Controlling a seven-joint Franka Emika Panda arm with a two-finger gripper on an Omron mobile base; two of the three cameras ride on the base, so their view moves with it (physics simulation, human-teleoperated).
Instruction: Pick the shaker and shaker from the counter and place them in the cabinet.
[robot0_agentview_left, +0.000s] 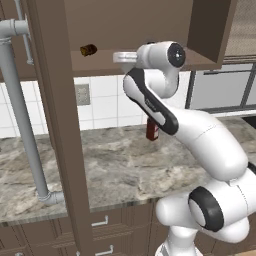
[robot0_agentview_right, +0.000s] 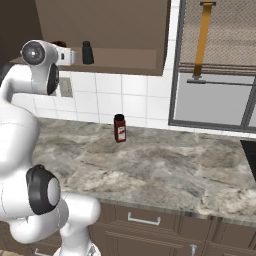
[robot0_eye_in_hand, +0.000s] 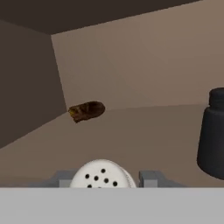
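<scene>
Inside the cabinet (robot0_agentview_left: 205, 30), my gripper (robot0_eye_in_hand: 106, 180) is shut on the pale shaker (robot0_eye_in_hand: 103, 173). Its white cap with dark holes shows between the two fingertips (robot0_eye_in_hand: 151, 178), just above the shelf board. The black shaker (robot0_eye_in_hand: 214, 135) stands upright on that board to the right of my hand, and the right base view also shows this black shaker (robot0_agentview_right: 87, 52) near the shelf's front edge. From the left base view, my gripper (robot0_agentview_left: 117, 56) reaches in over the cabinet base. The counter (robot0_agentview_left: 110, 165) lies below.
A small brown rounded object (robot0_eye_in_hand: 86, 110) lies at the cabinet's back left corner. A dark red bottle (robot0_agentview_right: 119, 128) stands on the counter by the tiled wall. A tall brown cabinet panel (robot0_agentview_left: 60, 125) and a grey pipe (robot0_agentview_left: 22, 125) stand at left.
</scene>
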